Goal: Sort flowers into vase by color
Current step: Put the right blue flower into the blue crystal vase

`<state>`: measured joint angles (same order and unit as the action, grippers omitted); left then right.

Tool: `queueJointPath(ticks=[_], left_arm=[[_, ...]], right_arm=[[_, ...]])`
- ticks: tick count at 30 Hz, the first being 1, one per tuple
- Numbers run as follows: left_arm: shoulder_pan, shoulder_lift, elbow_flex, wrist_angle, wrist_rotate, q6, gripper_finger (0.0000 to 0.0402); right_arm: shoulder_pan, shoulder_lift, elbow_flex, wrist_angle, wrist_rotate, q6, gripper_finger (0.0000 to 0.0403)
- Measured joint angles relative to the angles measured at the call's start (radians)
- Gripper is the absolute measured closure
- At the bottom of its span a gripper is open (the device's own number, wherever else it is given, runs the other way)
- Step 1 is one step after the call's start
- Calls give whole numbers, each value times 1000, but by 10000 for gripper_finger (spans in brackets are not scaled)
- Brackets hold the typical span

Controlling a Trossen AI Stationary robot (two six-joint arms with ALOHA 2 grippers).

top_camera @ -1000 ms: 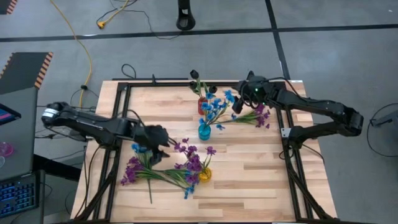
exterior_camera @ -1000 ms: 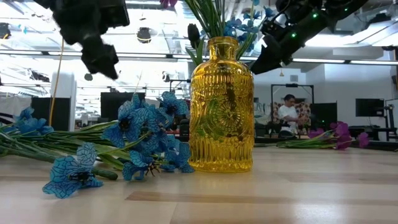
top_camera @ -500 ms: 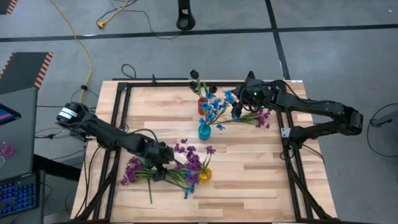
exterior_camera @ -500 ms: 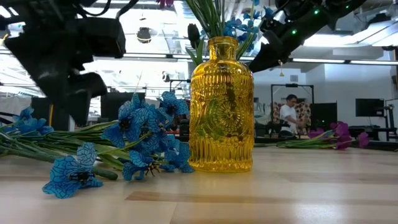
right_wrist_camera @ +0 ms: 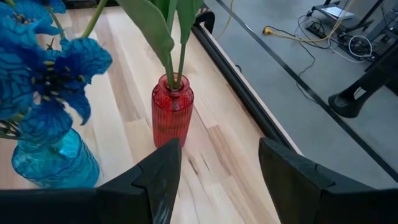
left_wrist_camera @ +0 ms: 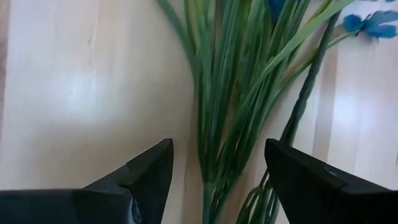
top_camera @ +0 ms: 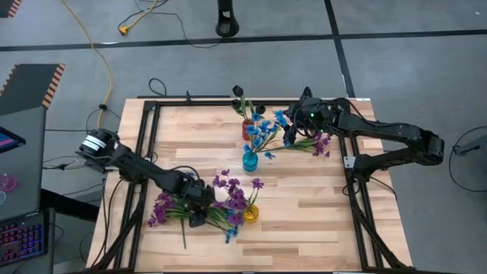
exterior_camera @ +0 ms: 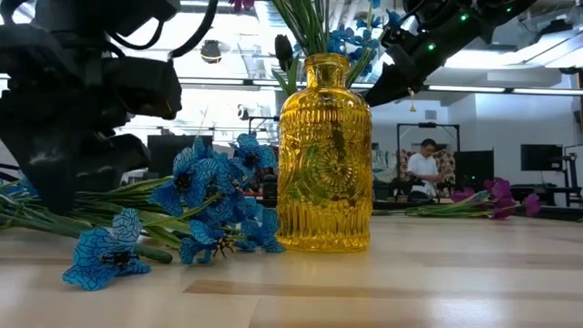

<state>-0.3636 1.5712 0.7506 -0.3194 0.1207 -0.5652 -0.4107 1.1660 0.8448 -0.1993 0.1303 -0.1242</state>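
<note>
A pile of flowers (top_camera: 171, 209), purple and blue on green stems, lies on the table at the near left. My left gripper (top_camera: 198, 215) hangs low over it, open, with a finger on either side of the green stems (left_wrist_camera: 224, 93) and touching none that I can see. The yellow vase (top_camera: 250, 214) beside it holds purple blooms. Farther back, the blue vase (top_camera: 249, 160) holds blue flowers and the red vase (right_wrist_camera: 172, 115) holds dark buds. My right gripper (top_camera: 291, 133) waits open above the table to the right of those vases.
More purple flowers (top_camera: 318, 142) lie on the table under the right arm. Blue flowers (exterior_camera: 209, 200) lie on the wood left of the yellow vase (exterior_camera: 325, 155). A black frame (top_camera: 148, 114) runs along the table's edges. A person sits in the room beyond.
My left gripper has come down and toward the table's near edge, onto the flower pile, tipping more steeply downward. It has stayed open. The flowers and vases have kept their places.
</note>
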Motion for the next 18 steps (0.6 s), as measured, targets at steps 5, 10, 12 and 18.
queueJointPath(ticks=[5,10,12,18], left_arm=[[-4,3,0,22,-33,-1,164],[-7,11,0,22,-36,-1,190],[-9,13,0,21,-28,-4,201],[-25,19,0,22,-14,0,219]], right_arm=[[0,0,0,-4,0,0,160],[0,0,0,-5,0,0,160],[-1,0,0,-5,1,0,160],[-2,0,0,-9,2,0,160]])
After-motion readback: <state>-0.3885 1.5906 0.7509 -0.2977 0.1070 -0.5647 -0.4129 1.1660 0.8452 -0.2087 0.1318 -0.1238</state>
